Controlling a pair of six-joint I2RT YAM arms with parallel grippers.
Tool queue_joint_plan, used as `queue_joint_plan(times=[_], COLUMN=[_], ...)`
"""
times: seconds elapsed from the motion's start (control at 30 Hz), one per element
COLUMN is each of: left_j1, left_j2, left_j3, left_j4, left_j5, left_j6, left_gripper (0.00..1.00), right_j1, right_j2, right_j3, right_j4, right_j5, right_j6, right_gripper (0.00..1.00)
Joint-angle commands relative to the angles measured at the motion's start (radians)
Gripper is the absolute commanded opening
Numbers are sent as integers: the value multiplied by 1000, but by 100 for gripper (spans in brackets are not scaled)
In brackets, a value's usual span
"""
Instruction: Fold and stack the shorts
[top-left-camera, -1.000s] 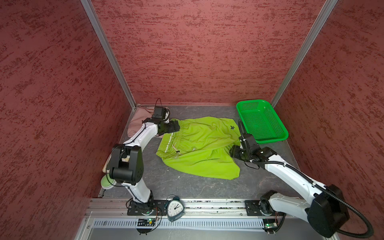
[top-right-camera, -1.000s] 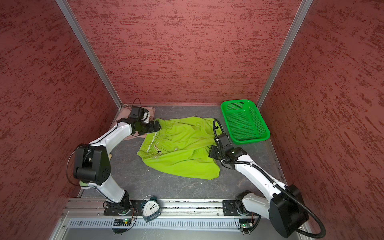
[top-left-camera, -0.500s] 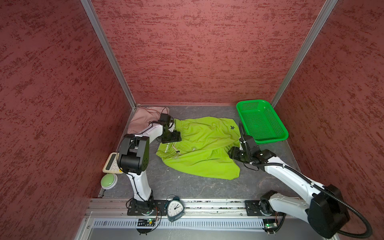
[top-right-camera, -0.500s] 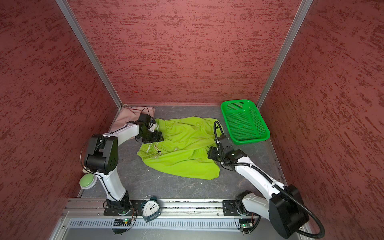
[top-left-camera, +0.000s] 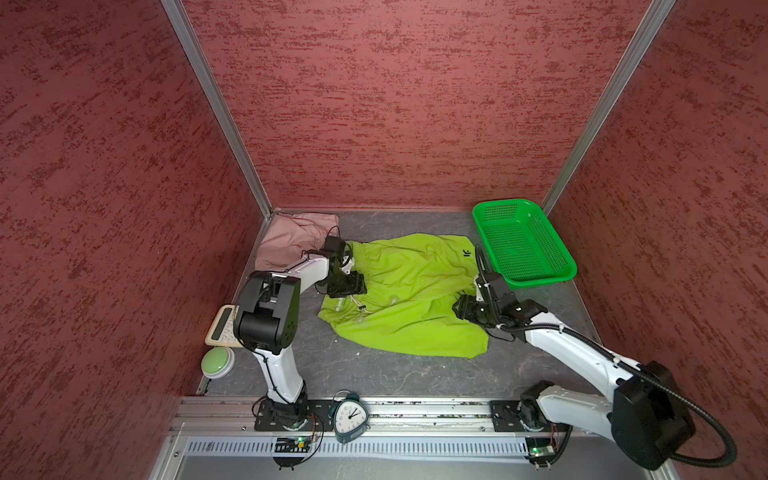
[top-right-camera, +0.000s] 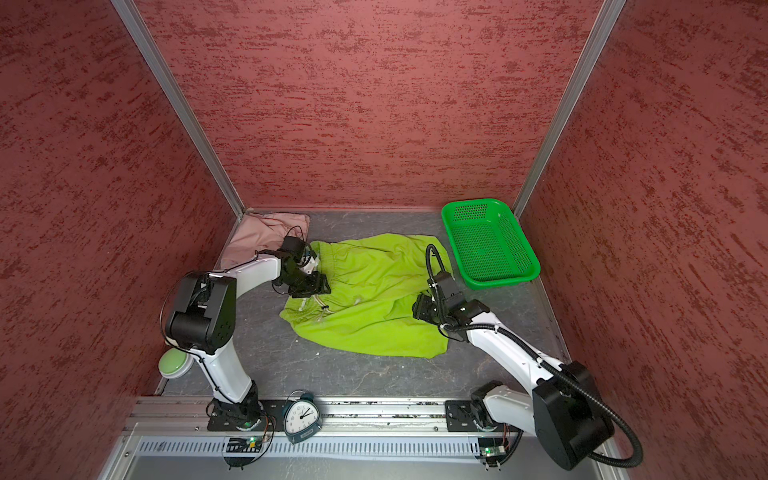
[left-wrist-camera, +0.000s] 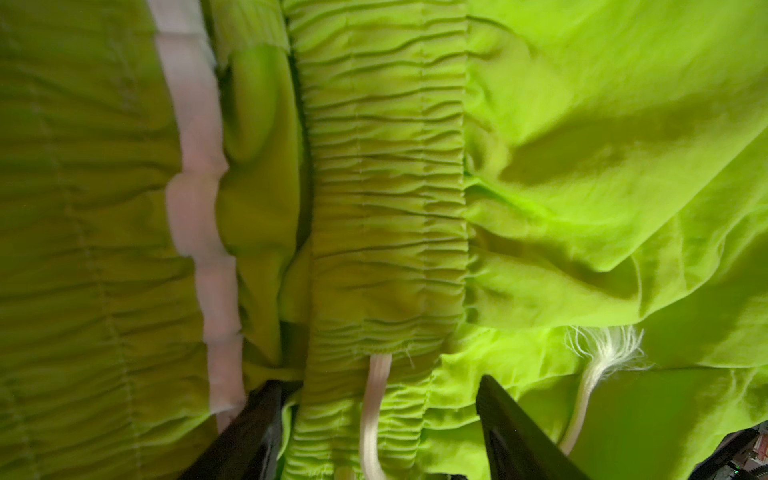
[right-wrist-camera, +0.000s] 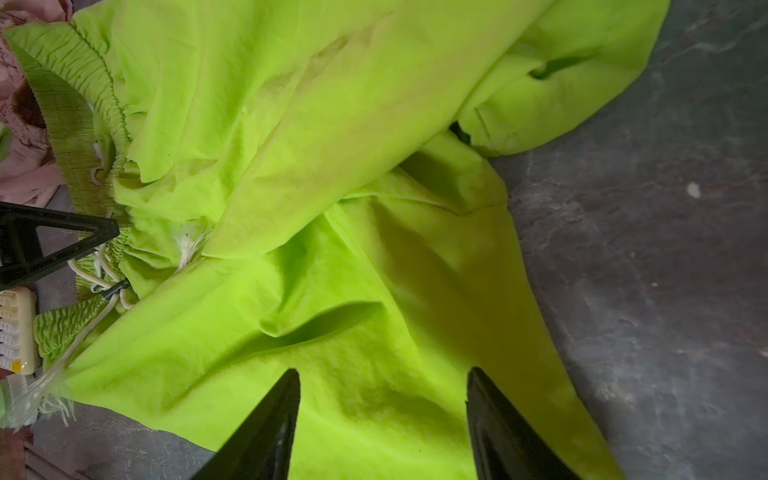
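The lime green shorts (top-left-camera: 407, 299) (top-right-camera: 374, 299) lie spread and wrinkled mid-table, waistband to the left. My left gripper (top-left-camera: 347, 286) (top-right-camera: 311, 286) is down on that waistband. In the left wrist view its jaws (left-wrist-camera: 378, 384) stand open astride the gathered waistband (left-wrist-camera: 386, 208), with the pale drawstring (left-wrist-camera: 372, 399) between them. My right gripper (top-left-camera: 461, 309) (top-right-camera: 417, 309) hovers above the shorts' right side, open (right-wrist-camera: 382, 371), with nothing between its fingers. The pink shorts (top-left-camera: 291, 241) (top-right-camera: 262, 237) lie crumpled in the far left corner.
A bright green basket (top-left-camera: 540, 282) (top-right-camera: 498, 283) stands at the far right against the wall. An alarm clock (top-left-camera: 351, 415) sits on the front rail. A calculator (top-left-camera: 220, 328) and a green push button (top-left-camera: 217, 361) lie by the left wall.
My left gripper has come from the shorts' far left corner nearer along the waistband to the drawstring, and its jaws have narrowed. The right gripper has hardly moved.
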Motion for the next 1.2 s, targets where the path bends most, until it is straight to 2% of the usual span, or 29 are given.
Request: queue_joint_plan(times=[0.0, 0.1, 0.3, 0.63, 0.83, 1.0, 1.17], left_j1=[-3, -11, -28, -41, -46, -49, -62], left_j2=[-56, -82, -93, -33, -7, -3, 20], left_j3=[22, 15, 12, 38, 46, 30, 35], left_j4=[-12, 23, 45, 52, 9, 51, 42], left_j5=[-10, 25, 0, 20, -76, -15, -17], left_j6=[-16, -39, -69, -73, -69, -72, -72], left_gripper=[69, 68, 68, 66, 66, 66, 65], right_j1=[-6, -7, -6, -6, -6, -6, -6], right_j2=[-23, -24, -33, -45, -62, -46, -39], right_j3=[-17, -27, -36, -47, -52, -50, -53], right_j4=[20, 25, 29, 25, 17, 28, 40], right_j5=[15, 14, 12, 10, 15, 8, 0], right_j6=[11, 15, 20, 26, 31, 29, 31], right_gripper=[65, 65, 65, 66, 66, 66, 67])
